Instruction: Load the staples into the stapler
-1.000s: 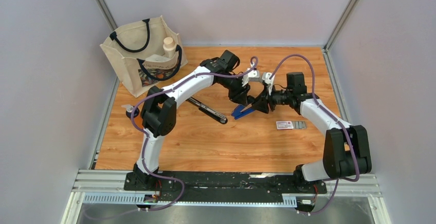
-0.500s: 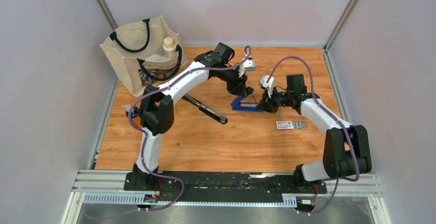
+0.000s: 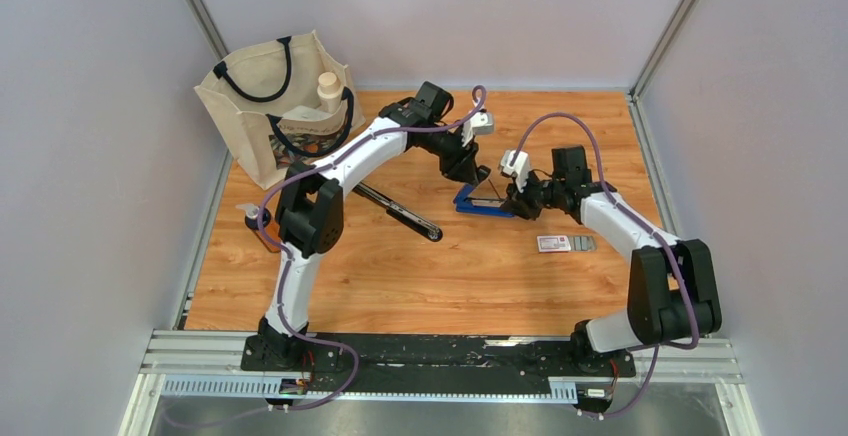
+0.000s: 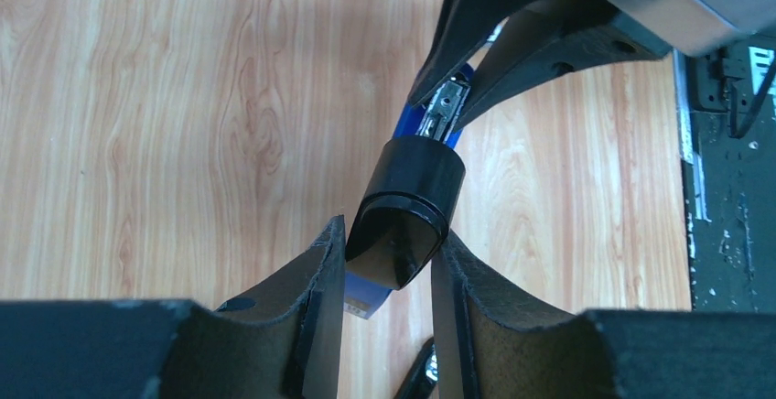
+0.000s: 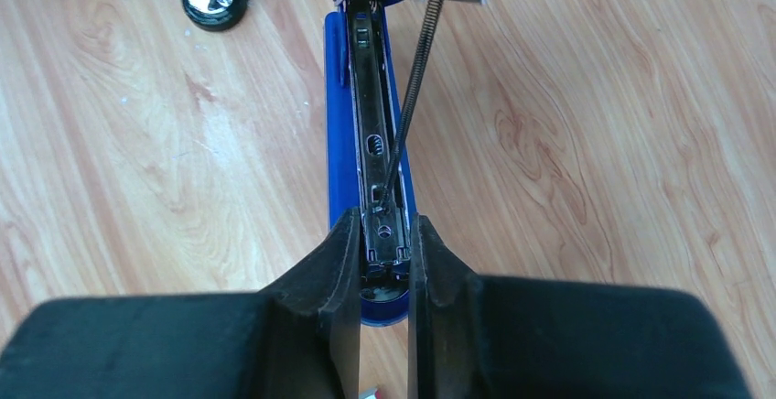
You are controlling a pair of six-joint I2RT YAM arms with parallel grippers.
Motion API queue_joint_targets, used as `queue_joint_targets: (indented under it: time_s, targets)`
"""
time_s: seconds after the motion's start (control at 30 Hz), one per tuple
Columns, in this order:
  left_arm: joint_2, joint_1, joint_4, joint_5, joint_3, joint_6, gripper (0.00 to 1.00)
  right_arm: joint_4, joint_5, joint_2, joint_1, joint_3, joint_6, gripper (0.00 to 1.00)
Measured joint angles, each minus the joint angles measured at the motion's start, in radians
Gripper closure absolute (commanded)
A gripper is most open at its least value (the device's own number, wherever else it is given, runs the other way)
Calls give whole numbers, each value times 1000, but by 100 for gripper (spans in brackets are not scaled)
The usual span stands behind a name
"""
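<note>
stapler position: stapler is held up over mid-table, between the 2 grippers, blue base off the wood.
stapler axis: in the top view the long axis runs roughly left-right, slightly slanted. In the right wrist view it points straight away from the camera.
stapler state: opened up. The black lid is lifted off the base, the metal magazine lies bare facing up, and the spring is stretched at a slant from the raised part down into the magazine.
left gripper: left gripper comes from the far side, fingers closed on the rounded end of the black lid, holding it up.
right gripper: right gripper is at the stapler's right end, its 2 fingers pinched on the near end of the magazine.
staples: grey staples lie flat on the table, nearer and to the right of the stapler and apart from it, beside the right forearm.
staples box: white staples box lies just left of the strip, touching or nearly touching, cannot tell which.
around: long black tool lies slanted left of the stapler, near but apart. Canvas tote bag stands at the far-left corner with a bottle in it. A small item is at the left edge, too small to tell what.
in the way: right arm hangs close above the staples area, and both grippers crowd the stapler ends.
</note>
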Motion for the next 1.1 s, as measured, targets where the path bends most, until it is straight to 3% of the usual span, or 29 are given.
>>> queue_joint_targets:
  time_s: [0.2, 0.77, 1.1]
  targets:
    - [66, 21, 8, -12, 29, -25, 100, 8, 121, 55, 54, 18, 3, 100]
    - [58, 71, 79, -112, 24, -110, 100, 12, 338, 190, 145, 124, 4, 100]
    - [0, 156, 148, -317, -93, -179, 100, -49, 468, 253, 158, 134, 7, 100]
